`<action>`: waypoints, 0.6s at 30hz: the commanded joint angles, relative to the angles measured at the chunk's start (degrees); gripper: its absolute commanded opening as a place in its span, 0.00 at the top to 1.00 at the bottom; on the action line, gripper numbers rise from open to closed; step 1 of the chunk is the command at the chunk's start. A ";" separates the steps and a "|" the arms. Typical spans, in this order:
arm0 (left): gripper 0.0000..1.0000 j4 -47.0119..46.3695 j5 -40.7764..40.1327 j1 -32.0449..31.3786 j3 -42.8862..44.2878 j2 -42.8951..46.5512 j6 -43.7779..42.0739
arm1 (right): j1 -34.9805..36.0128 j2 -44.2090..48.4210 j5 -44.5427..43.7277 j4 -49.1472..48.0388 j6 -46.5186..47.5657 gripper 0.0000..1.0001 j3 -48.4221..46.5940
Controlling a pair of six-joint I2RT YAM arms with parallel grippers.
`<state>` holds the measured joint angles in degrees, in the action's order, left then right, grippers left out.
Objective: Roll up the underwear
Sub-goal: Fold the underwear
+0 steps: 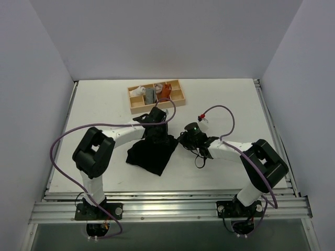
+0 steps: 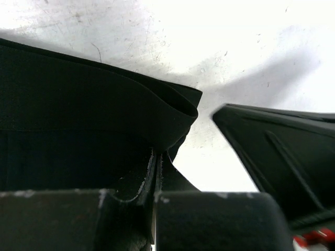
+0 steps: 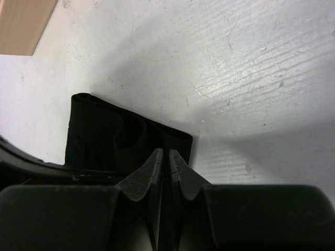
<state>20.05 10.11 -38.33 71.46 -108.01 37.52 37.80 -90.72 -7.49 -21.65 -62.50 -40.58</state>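
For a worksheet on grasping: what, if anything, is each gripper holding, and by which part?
Only the left gripper holds the underwear. The left gripper pinches a folded edge, and the right gripper is empty near a corner of the cloth.

The underwear [image 1: 152,154] is seen as plain black. The bench [image 1: 104,104] is finished in white and faintly marked with grey scuffs. The tray [image 1: 137,108] is made of pale natural wood, and in it a white roll [image 1: 138,91], a grey roll [image 1: 151,95] and an orange-brown roll [image 1: 166,91] are held. The left tool [image 2: 156,157] and the right tool [image 3: 163,154] are coloured matt black. The arms [image 1: 123,137] are clad in white with black joints, and purple cables [image 1: 63,137] are run along them
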 commanded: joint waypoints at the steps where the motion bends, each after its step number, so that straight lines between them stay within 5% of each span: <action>1: 0.98 0.78 -1.14 -0.17 3.51 2.36 0.63 | -0.45 -3.23 0.71 -1.38 1.42 0.94 -2.66; 18: 0.98 -6.16 1.76 -1.49 -0.62 -0.71 2.82 | -0.54 -7.90 2.39 -3.31 -0.16 0.97 -0.38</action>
<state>18.35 10.35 -39.22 71.99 -108.01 39.22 37.52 -98.17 -5.02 -24.99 -62.13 -41.69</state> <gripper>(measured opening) 0.035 0.029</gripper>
